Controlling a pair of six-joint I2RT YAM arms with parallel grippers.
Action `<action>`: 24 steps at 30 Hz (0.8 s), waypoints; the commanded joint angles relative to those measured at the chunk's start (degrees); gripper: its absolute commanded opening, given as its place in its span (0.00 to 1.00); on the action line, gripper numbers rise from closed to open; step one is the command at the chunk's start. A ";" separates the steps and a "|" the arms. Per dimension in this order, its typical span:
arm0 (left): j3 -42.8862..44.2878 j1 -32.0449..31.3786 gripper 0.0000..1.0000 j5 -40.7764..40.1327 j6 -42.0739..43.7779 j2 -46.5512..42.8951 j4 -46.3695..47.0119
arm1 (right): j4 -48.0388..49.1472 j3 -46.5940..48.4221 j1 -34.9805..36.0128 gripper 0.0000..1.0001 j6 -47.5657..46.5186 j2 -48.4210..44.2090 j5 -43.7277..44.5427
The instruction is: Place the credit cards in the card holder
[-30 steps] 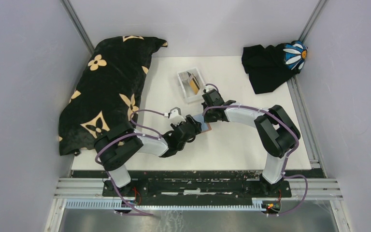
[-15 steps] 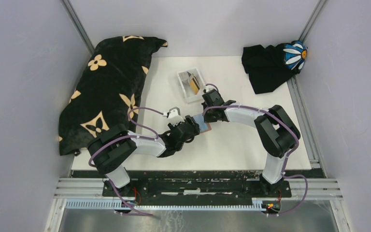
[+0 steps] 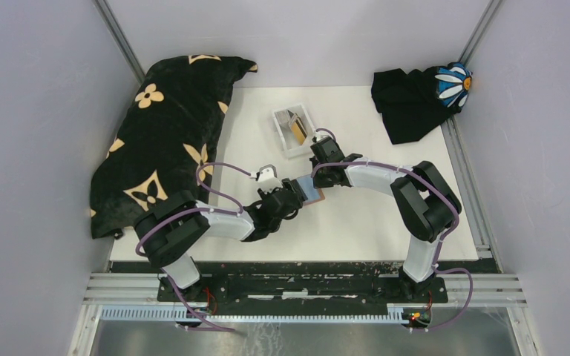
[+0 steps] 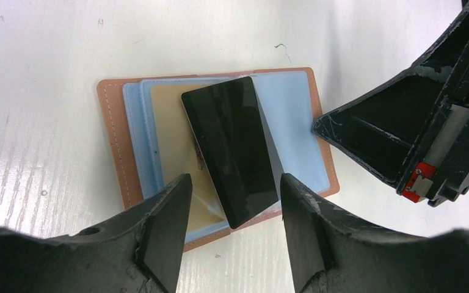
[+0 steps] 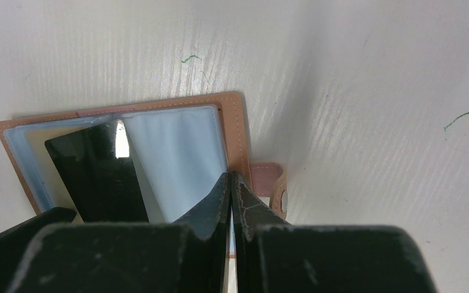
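Note:
The tan card holder (image 4: 113,146) lies open on the table, blue sleeves up. A gold card (image 4: 171,134) sits in its left sleeve. A black credit card (image 4: 232,152) lies slanted across the middle fold, its far end over the sleeves. My left gripper (image 4: 235,180) is open, its fingers either side of the black card's near end, with a gap on the left. My right gripper (image 5: 231,178) is shut, its tips pressing on the holder's right page (image 5: 171,152) beside the snap strap (image 5: 283,198). From above, both grippers (image 3: 297,194) (image 3: 319,178) meet over the holder (image 3: 313,191).
A white tray (image 3: 278,119) behind the holder has a gold card (image 3: 297,132) and a darker one in it. A black cloth with gold flowers (image 3: 163,148) covers the left side. A black cloth with a daisy item (image 3: 415,100) lies at the back right.
The left arm's elbow has swung to the left and its gripper has shifted slightly at the holder. The right arm has stayed put on the holder.

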 commanded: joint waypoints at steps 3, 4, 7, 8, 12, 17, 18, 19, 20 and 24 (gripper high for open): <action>1.91 0.02 0.57 -2.20 3.81 1.68 -2.51 | -2.73 -1.29 0.74 0.06 -0.33 3.87 -0.55; 2.18 0.02 0.55 -2.21 3.96 1.90 -2.53 | -2.73 -1.29 0.71 0.06 -0.36 3.78 -0.55; 2.84 -0.02 0.48 -2.19 3.86 2.48 -2.51 | -2.57 -1.46 0.71 0.06 -0.25 3.70 -0.60; 3.04 0.02 0.47 -2.28 3.82 2.61 -2.47 | -2.48 -1.52 0.71 0.06 -0.27 3.69 -0.62; 3.72 -0.05 0.42 -2.11 4.18 3.57 -2.01 | -2.29 -1.59 0.71 0.06 -0.19 3.91 -0.71; 4.27 0.01 0.41 -1.88 4.25 4.63 -1.11 | -2.13 -1.60 0.71 0.06 -0.19 4.04 -0.90; 4.36 0.00 0.41 -1.85 4.25 4.84 -0.91 | -2.11 -1.62 0.71 0.06 -0.12 4.11 -0.95; 4.50 -0.01 0.41 -1.87 4.37 5.08 -0.78 | -2.06 -1.69 0.78 0.06 -0.11 4.17 -0.99; 4.66 0.01 0.41 -1.86 4.43 5.24 -0.61 | -2.02 -1.64 0.72 0.06 -0.10 4.21 -0.99; 4.82 0.00 0.41 -2.33 4.79 5.91 0.65 | -1.85 -1.75 0.71 0.06 -0.01 4.28 -1.17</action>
